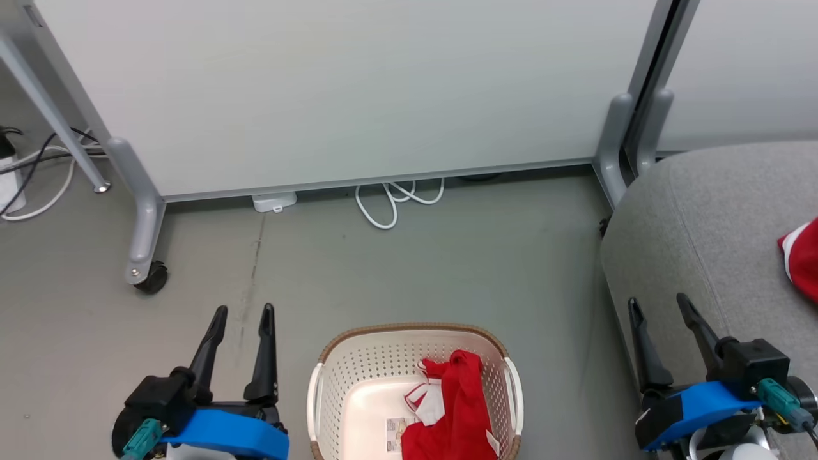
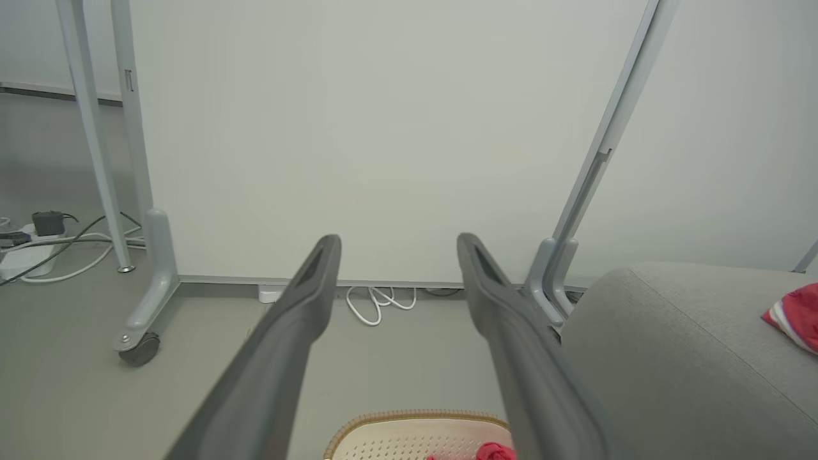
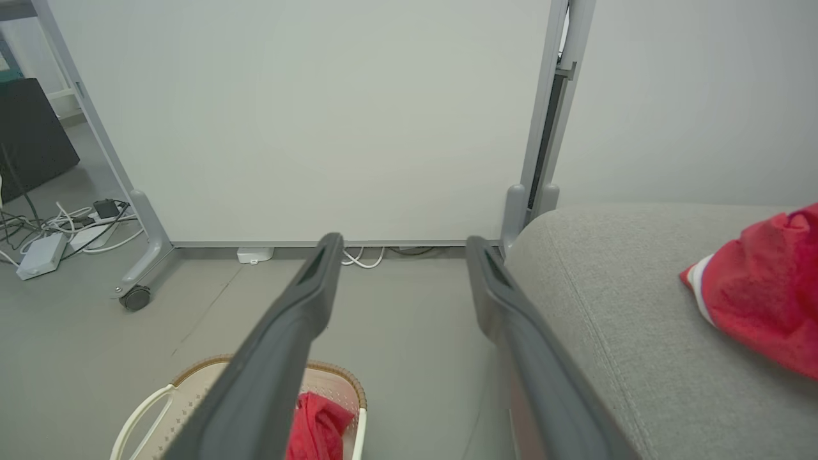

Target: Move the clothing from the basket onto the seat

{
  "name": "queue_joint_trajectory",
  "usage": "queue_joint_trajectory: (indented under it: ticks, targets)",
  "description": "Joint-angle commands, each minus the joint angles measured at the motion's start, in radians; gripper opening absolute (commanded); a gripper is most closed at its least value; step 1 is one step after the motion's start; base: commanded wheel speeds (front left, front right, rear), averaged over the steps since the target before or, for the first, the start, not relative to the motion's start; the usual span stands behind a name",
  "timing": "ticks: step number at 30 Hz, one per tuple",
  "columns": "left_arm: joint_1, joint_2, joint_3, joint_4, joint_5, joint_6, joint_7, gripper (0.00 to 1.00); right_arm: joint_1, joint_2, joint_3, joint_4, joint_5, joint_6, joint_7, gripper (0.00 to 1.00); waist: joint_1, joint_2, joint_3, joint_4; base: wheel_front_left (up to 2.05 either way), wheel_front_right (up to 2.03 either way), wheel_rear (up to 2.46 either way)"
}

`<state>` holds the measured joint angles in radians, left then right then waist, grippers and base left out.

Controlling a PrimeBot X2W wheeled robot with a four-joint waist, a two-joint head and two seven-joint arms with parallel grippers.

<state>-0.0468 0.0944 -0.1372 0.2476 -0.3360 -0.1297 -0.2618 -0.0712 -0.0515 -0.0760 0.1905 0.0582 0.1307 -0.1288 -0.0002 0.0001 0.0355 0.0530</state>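
The cream basket (image 1: 332,390) with a brown rim stands on the floor at the bottom middle. Red clothing (image 1: 457,409) with white trim lies crumpled in its right half. Another red garment (image 1: 802,255) rests on the grey seat (image 1: 703,223) at the right. My left gripper (image 1: 244,312) hangs open and empty left of the basket. Beside the seat's front corner, my right gripper (image 1: 658,301) is open with nothing in it. The left wrist view catches the basket (image 2: 409,434), the seat (image 2: 671,345) and its garment (image 2: 795,316). In the right wrist view lie the basket (image 3: 185,390), its clothing (image 3: 316,425) and the seat's garment (image 3: 760,294).
A white partition panel (image 1: 345,89) on grey legs with a caster (image 1: 150,278) stands behind the basket. A looped white cable (image 1: 390,198) lies at its foot. More cables and a power strip (image 2: 25,255) are at the far left. Grey floor (image 1: 447,268) lies between panel and basket.
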Motion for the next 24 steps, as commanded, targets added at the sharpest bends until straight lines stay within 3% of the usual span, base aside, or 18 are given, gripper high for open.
queue_joint_trajectory:
  ticks: [1,10,24]
  targets:
    - [0.009,0.005,0.016,0.004,0.004,-0.001,-0.005,1.0,0.024,0.001,0.006,-0.008,0.016,0.0,-0.003,1.0,0.0002,-0.0001,-0.015,0.014,0.0,0.0,0.0]
    - [0.03,0.021,0.063,0.037,0.013,-0.001,-0.005,1.0,0.062,0.001,0.028,-0.016,0.06,0.0,-0.008,1.0,0.0002,-0.0001,-0.03,0.032,0.0,0.0,0.0]
    - [0.024,0.015,0.045,0.054,0.007,-0.001,-0.005,1.0,0.049,0.001,0.029,-0.002,0.053,0.0,-0.016,1.0,0.0002,-0.0001,-0.024,0.026,0.0,0.0,0.0]
